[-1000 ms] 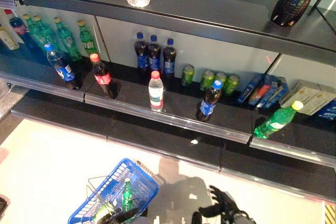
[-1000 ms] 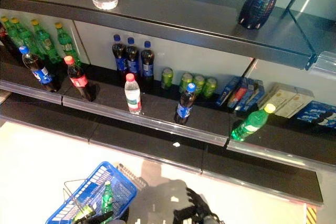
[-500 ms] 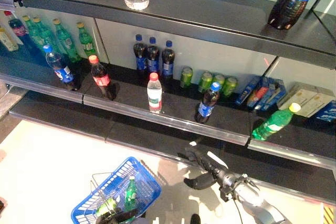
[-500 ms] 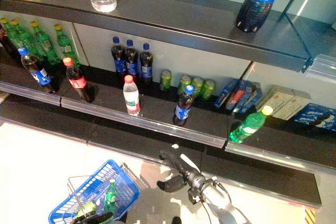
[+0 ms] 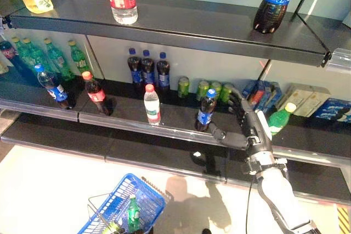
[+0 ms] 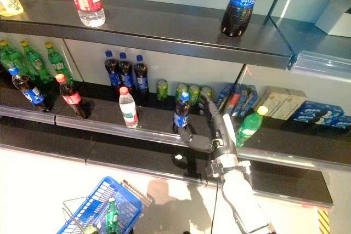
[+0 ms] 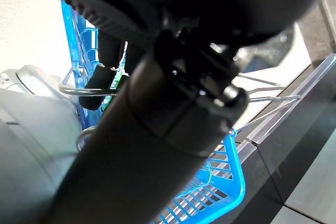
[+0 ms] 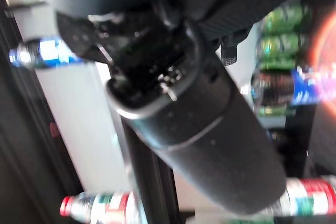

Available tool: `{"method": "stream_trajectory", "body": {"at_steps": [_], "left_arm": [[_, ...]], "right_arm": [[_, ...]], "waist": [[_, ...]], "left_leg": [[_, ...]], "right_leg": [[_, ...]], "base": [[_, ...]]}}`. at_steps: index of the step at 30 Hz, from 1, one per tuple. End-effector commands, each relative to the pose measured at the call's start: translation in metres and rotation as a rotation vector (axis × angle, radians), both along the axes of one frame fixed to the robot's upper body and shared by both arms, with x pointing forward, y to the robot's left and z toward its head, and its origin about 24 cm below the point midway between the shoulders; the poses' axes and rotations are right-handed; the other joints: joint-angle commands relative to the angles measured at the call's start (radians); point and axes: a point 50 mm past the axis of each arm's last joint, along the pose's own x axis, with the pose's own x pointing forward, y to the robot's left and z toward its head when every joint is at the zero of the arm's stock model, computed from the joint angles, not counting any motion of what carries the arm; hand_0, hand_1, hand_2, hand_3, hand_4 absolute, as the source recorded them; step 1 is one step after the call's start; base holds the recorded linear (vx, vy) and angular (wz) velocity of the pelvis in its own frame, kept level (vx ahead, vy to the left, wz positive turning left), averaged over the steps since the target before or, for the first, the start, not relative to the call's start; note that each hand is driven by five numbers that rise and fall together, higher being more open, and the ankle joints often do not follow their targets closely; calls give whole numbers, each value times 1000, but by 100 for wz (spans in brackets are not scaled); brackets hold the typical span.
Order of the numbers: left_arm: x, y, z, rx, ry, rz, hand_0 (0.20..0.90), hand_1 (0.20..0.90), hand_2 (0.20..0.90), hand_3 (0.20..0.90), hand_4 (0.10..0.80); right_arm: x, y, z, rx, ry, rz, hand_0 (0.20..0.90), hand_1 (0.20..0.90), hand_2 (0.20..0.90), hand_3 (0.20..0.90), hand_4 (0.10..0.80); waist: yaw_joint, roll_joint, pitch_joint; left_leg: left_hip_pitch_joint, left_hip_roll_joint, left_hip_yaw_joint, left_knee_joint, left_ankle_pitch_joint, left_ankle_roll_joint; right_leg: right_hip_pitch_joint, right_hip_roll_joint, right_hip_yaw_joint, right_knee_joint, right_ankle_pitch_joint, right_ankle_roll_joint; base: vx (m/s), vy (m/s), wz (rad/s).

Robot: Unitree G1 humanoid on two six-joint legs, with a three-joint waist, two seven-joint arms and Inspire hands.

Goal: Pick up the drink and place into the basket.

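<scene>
A dark cola bottle with a blue cap stands upright near the front of the middle shelf. My right hand is open just to its right, fingers pointing toward the shelf's back, thumb stretched toward the bottle's base; I cannot tell if they touch. Down on the floor is the blue wire basket with a small green bottle inside it. In the left wrist view my left hand's fingers curl round the basket's metal handle.
The same shelf holds a white water bottle, a red-capped cola, three dark bottles at the back, green cans and a tilted green bottle. A clear rail runs along the shelf's front edge.
My right arm has risen from near the floor to the middle shelf and now sits beside the blue-capped cola bottle. The camera has shifted; the basket stays held.
</scene>
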Motion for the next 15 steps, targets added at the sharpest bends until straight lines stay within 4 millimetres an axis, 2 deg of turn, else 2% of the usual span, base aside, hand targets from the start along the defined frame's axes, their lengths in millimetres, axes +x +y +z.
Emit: {"method": "stream_trajectory", "body": {"at_steps": [1, 5, 9, 15], "left_arm": [[7, -7, 2, 2, -76, -132, 300, 300, 300, 200, 100], [19, -9, 3, -7, -100, -153, 300, 300, 300, 200, 100], [35, -16, 5, -16, -141, -173, 300, 300, 300, 200, 100], [53, -21, 10, -26, -213, -172, 300, 300, 300, 200, 100]], "right_arm": [[14, 0, 50, 23, -262, -92, 900, 900, 900, 900, 800], [23, -1, 51, 12, -273, -144, 900, 900, 900, 900, 800], [35, -1, 60, 29, -344, -239, 900, 900, 900, 900, 800], [40, -2, 73, 65, -452, -384, 900, 900, 900, 900, 800]], "waist": [[22, 8, 8], [33, 18, 45], [47, 33, 110], [52, 53, 190]], "left_leg": [[-37, 48, -31, 64, -4, 13], [-91, 34, -57, 126, -12, 14], [-156, 6, -85, 191, -20, 17], [-209, -25, -106, 239, -25, 20]], "right_leg": [[-20, -56, -14, 118, -42, -12], [-55, -59, -24, 175, -58, -27], [-103, -66, -29, 232, -72, -43], [-144, -73, -23, 275, -83, -54]], "base": [[25, 32, 4], [-19, 38, 4], [-46, 51, 14], [-38, 50, 9]]}}
